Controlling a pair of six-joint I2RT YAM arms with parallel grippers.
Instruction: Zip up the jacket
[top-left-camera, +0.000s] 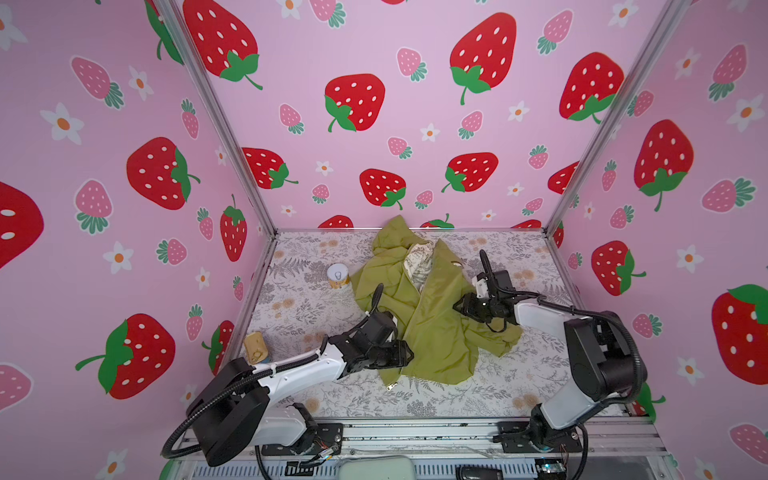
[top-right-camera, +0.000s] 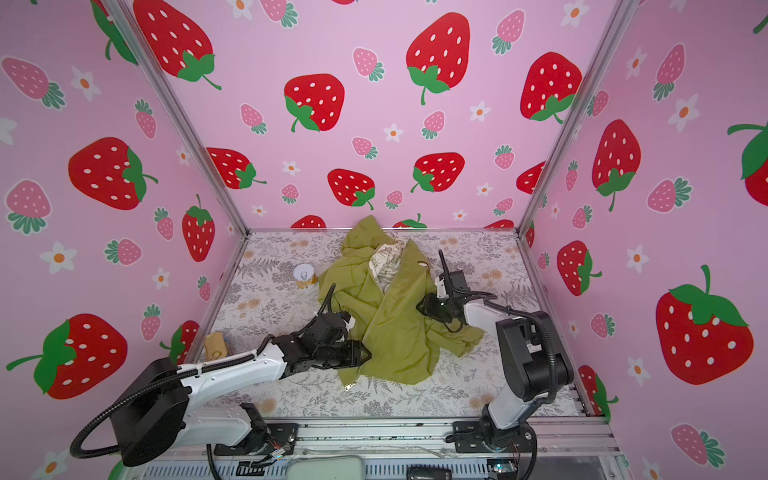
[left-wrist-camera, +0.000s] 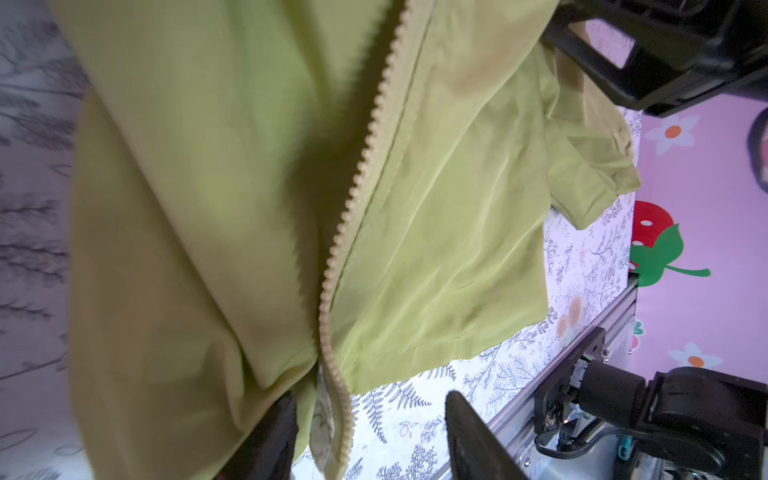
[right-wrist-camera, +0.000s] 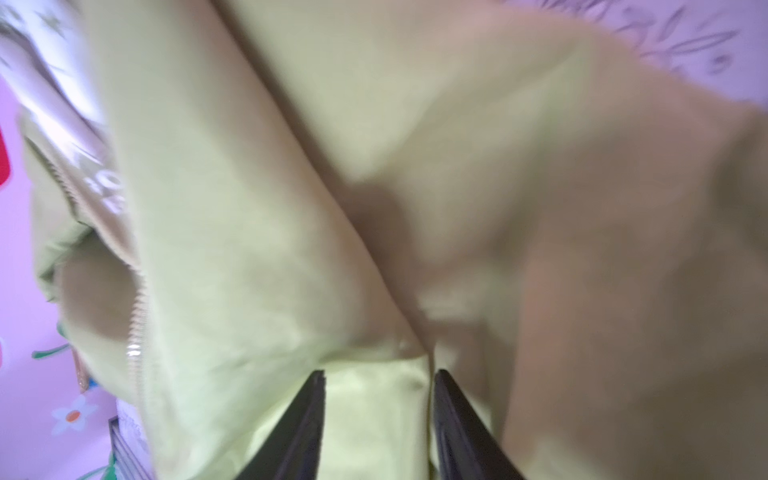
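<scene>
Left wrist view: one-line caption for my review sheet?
Left end effector, jaws apart, straddling the zipper teeth at the hem of the olive jacket, floral table cover beneath.

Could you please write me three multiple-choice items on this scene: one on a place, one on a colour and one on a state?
1. Where does the can stand relative to the jacket?
A) on top of it
B) beside it, on the left arm's side
C) beside it, on the right arm's side

2. What colour is the lining that shows at the jacket's neck?
A) cream, patterned
B) red
C) black

3. How do the fingers of the left gripper stand?
A) shut on the can
B) shut on a sleeve
C) apart

Key:
1 B, as both top views show the can next to the fabric's edge on that side.
2 A, as pale printed cloth shows where the front lies open.
3 C, as the left wrist view shows a wide gap, with the zipper teeth running into it.
</scene>
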